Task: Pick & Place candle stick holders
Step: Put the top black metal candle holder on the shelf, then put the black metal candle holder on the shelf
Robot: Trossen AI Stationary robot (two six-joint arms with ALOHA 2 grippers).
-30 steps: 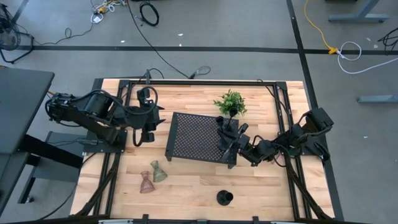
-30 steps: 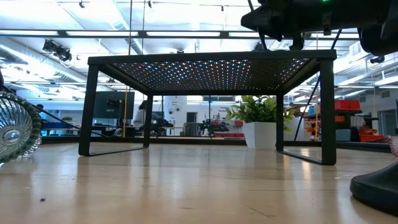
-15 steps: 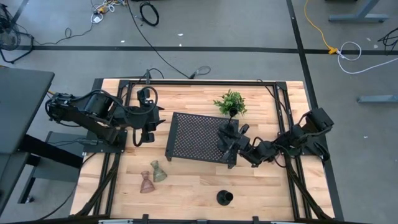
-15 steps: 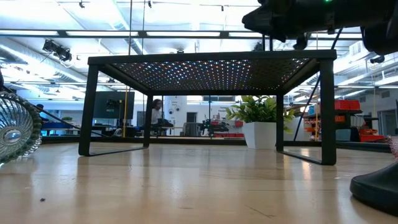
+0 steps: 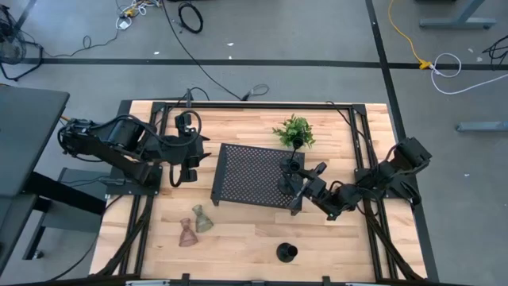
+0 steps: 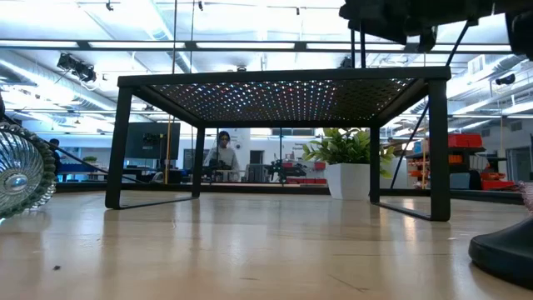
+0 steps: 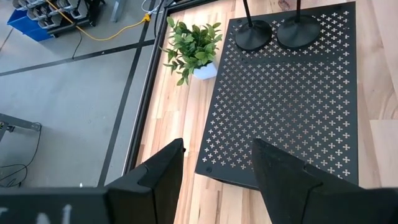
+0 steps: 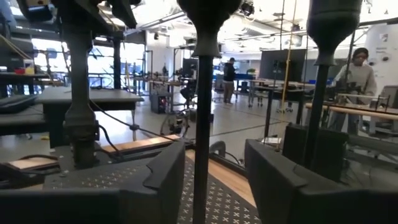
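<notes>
High view: large black perforated metal tray (image 5: 250, 175) standing mid-way on the pale wooden bench (image 5: 238, 238), small green leafy plant (image 5: 294, 131) just beyond its far right corner. Two black thin-stemmed candle stick holders with round bases (image 5: 290, 176) upright on the tray's right edge, side by side. Right pincer (image 5: 311, 179) just beside them at that edge, fingers spread, thin stem of one holder (image 8: 203, 124) rising in the gap between the dark fingers (image 8: 163, 186) in the right wrist view, not pinched. Left pincer (image 5: 189, 163) waiting off the tray's left side, fingers spread over the wood, nothing held. Pinkish flared glass holder (image 5: 186, 233) and greenish flared glass holder (image 5: 202, 219) lying close together on the bench near the front left. Short black cup holder (image 5: 286, 253) alone at the front, well apart from the tray. Low view: person (image 6: 222, 154) far off in the room behind the bench.
</notes>
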